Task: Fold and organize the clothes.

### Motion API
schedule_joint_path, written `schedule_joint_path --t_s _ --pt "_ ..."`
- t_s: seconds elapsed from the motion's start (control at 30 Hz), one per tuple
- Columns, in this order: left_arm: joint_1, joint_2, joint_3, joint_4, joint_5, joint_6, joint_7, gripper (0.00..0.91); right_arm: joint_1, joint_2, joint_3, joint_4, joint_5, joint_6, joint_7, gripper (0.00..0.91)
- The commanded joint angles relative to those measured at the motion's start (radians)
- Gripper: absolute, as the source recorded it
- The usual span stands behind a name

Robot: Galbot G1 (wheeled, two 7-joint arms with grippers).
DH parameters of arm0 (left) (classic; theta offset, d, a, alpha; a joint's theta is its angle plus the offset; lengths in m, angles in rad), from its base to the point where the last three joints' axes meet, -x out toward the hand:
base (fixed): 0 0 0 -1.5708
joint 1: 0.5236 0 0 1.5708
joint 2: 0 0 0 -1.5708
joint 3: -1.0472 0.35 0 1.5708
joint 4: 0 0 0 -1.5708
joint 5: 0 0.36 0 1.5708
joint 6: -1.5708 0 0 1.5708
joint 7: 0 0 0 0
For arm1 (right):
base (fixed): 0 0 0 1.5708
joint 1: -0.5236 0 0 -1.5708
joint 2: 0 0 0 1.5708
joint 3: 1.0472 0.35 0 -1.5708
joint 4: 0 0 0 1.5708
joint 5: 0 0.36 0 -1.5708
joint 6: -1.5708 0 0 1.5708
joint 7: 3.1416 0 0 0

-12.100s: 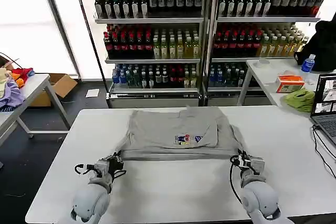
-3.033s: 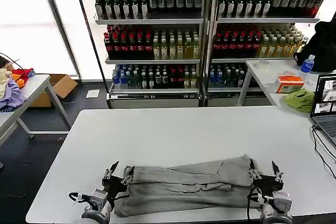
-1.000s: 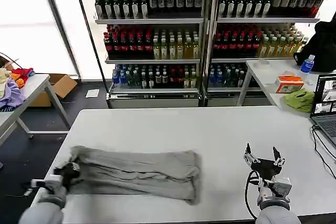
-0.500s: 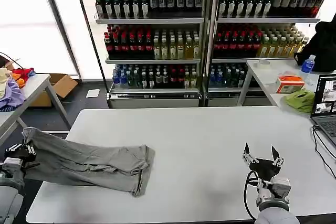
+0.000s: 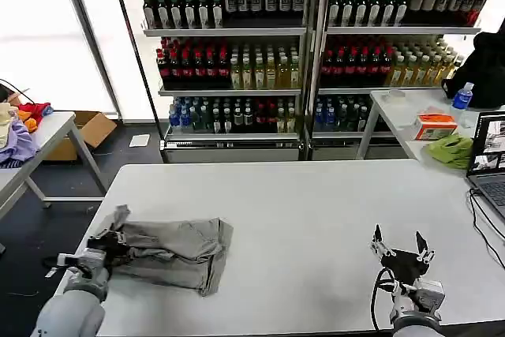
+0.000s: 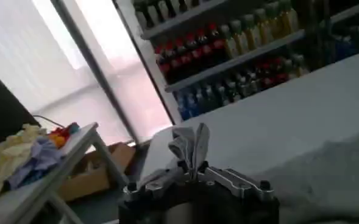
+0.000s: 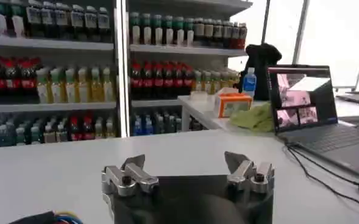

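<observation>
The grey shirt [image 5: 170,249] lies bunched in a loose, half-folded bundle near the left edge of the white table [image 5: 316,203], toward the front left corner, its long axis running roughly across the table from the left edge toward the middle. The left gripper [image 5: 110,244] sits at the bundle's outer, left-hand end, pressed together on a pinch of the cloth; in the left wrist view a tuft of grey fabric [image 6: 190,143] stands up from between the closed fingertips, so the grip looks secure, though how much of the layered cloth it holds cannot be told. The rest of the shirt extends away from that gripper toward the table's centre, ending in a folded edge that sags slightly toward the front. The right gripper [image 5: 402,252] waits near the front right corner, fingers spread wide and holding nothing, with bare tabletop between it and the shirt's nearest end; the right wrist view shows its two fingertips [image 7: 130,172] parted over the surface. The left arm is plainly the nearer one and already has the garment; the right would have to cross much of the table's width to reach the free end. In my judgement the next move turns on that gap: either the left arm draws or sets the bundle down along its own line, or the right arm comes across to meet the inner end.
</observation>
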Motion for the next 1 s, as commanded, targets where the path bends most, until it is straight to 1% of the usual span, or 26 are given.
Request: schedule_joint_path --t_s 0.03,0.13,0.37,0.6,0.97,1.0 --pt "-0.092 -0.078 0.253 -0.011 -0.069 0.06 -0.056 0.0 -0.042 0.026 0.012 0.009 -0.011 0.009 0.0 0.907" --pt "-0.134 -0.087 0.28 -0.004 -0.098 0.061 -0.077 0.0 -0.056 0.037 0.011 0.008 -0.023 0.017 -0.001 0.907" --pt "-0.183 -0.079 0.317 0.025 -0.11 0.062 -0.08 0.0 -0.08 0.06 0.02 0.019 -0.036 0.025 -0.001 0.907" --pt "-0.182 -0.083 0.357 0.021 -0.107 0.062 -0.08 0.0 -0.092 0.074 0.021 0.018 -0.048 0.031 0.0 0.907" --pt "-0.179 -0.092 0.376 0.019 -0.103 0.063 -0.07 0.0 -0.109 0.077 0.019 0.017 -0.055 0.041 -0.001 0.907" --pt "-0.176 -0.096 0.377 0.019 -0.101 0.063 -0.066 0.01 -0.11 0.077 0.019 0.016 -0.055 0.042 0.0 0.907"
